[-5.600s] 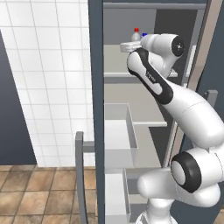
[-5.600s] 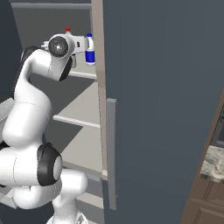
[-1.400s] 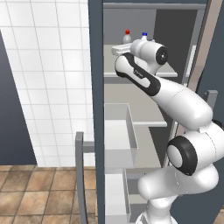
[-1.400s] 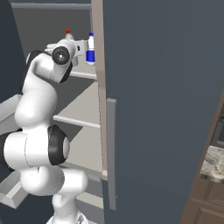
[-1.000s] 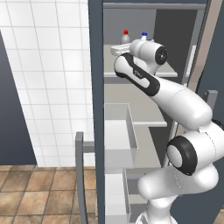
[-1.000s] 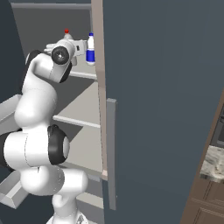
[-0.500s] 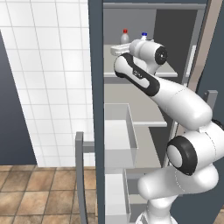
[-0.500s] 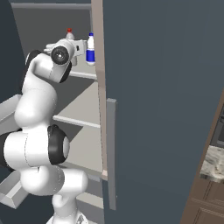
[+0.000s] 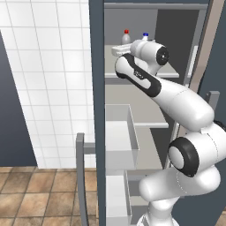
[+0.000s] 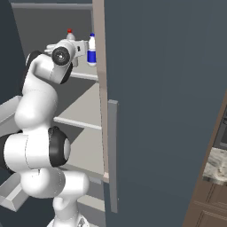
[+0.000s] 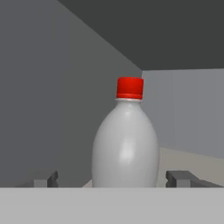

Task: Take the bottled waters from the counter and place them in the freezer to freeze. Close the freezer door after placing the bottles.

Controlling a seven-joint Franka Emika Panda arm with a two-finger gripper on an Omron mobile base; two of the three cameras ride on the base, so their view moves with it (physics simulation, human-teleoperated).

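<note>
Over on the left a white tiled wall (image 9: 48,79) is standing beside the freezer (image 9: 98,110), and the freezer door (image 10: 168,111) is hanging wide open on the left, its grey bar handle (image 10: 113,155) seen from the side. Inside, a pale shelf (image 9: 170,75) up high is carrying both bottles, upright and near each other: the red-capped bottle (image 9: 126,37) is sitting to the left and the blue-capped bottle (image 10: 91,49) is standing to its right, by the right edge of the opening. The arm is reaching up and in at that shelf level, and the gripper (image 11: 118,178) is pointing straight at the red-capped bottle (image 11: 125,140). In the hand view the two dark fingertips (image 11: 181,177) are standing wide apart, one on each side of the bottle's round body, with clear gaps showing, so the jaws are gaping and gripping nothing; whether a pad is brushing the plastic lower down is hard to say, since the bottle's base is hidden. Lower down a white bin (image 9: 118,137) is jutting out from the inner side of the open door.
</note>
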